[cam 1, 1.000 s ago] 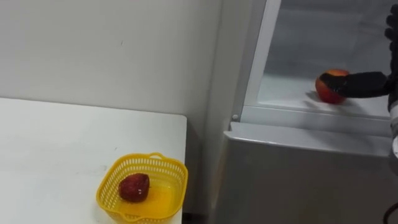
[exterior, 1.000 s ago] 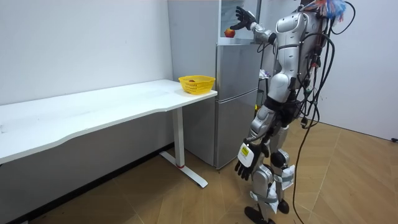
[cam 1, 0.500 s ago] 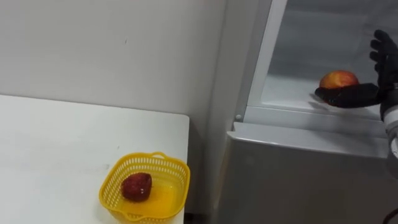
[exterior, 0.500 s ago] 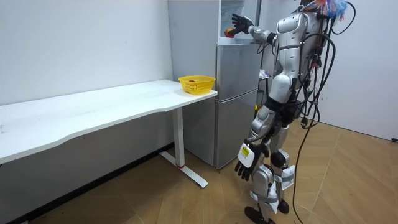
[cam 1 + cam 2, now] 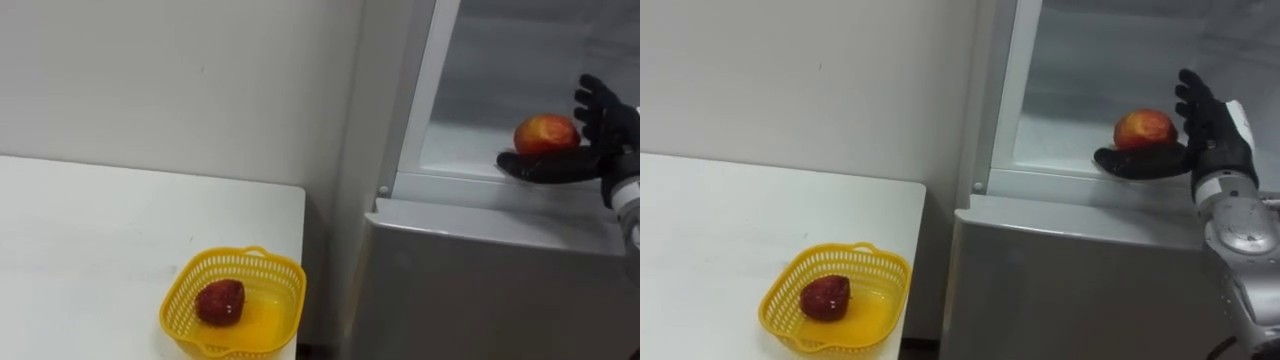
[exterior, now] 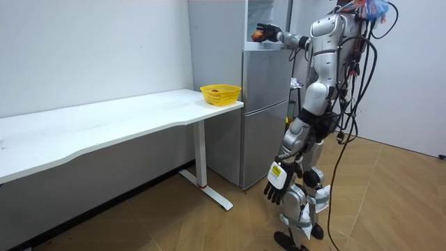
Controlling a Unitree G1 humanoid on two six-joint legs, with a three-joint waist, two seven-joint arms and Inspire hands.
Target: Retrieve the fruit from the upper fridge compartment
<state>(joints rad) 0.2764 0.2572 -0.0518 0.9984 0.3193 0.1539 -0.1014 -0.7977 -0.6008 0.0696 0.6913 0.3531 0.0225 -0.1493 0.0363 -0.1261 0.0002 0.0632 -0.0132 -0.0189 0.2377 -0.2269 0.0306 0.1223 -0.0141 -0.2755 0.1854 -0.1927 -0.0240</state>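
A red-and-yellow apple [image 5: 545,133] rests on the white shelf [image 5: 465,152] of the open upper fridge compartment. My right hand [image 5: 605,120] reaches in from the right and stands open around it. The thumb lies stretched along the shelf just in front of and below the apple, and the fingers stand spread at its right side. They are not closed on the fruit. In the room view I stand facing the fridge [image 6: 268,111] with the right arm raised to the compartment. My left hand [image 6: 273,185] hangs relaxed beside my thigh.
A yellow basket [image 5: 235,262] holding a dark red fruit [image 5: 219,301] sits at the near right corner of the white table [image 5: 100,230], just left of the fridge. The grey lower fridge door [image 5: 480,290] is closed below the shelf.
My right hand has come down and in beside the apple. The thumb, earlier across the apple's front, now lies lower along the shelf. The view itself shifted a little.
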